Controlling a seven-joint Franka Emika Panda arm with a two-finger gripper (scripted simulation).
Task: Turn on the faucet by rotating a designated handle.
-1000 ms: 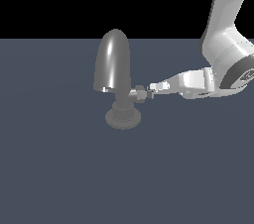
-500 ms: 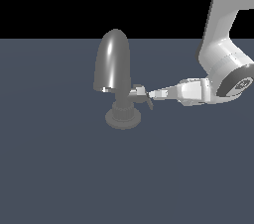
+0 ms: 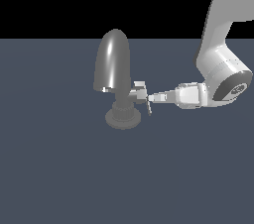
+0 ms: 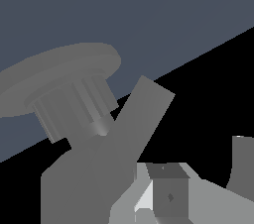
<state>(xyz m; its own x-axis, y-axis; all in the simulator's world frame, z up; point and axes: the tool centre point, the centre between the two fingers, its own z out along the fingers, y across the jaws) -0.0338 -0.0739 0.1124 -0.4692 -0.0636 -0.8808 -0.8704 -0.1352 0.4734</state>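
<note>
The arm reaches in sideways so its white hand point(image 3: 147, 98) meets the small silvery stub handle point(image 3: 135, 93) jutting from the glossy grey bullet-spouted faucet point(image 3: 115, 72). That low, level approach suits levering the handle around the ribbed neck. Whether the fingers clasp it or merely press cannot be told.

Legible markings: we find none. The glossy grey metal faucet point(image 3: 115, 77), the white robot arm point(image 3: 218, 69) and the dark blue-grey floor point(image 3: 59, 168) carry no text.

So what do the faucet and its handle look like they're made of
The faucet looks like polished grey metal: bright streaks run down its spout, though a render leaves that open. The handle looks like the same silvery metal, with a whitish tip; it is too small to tell more.
</note>
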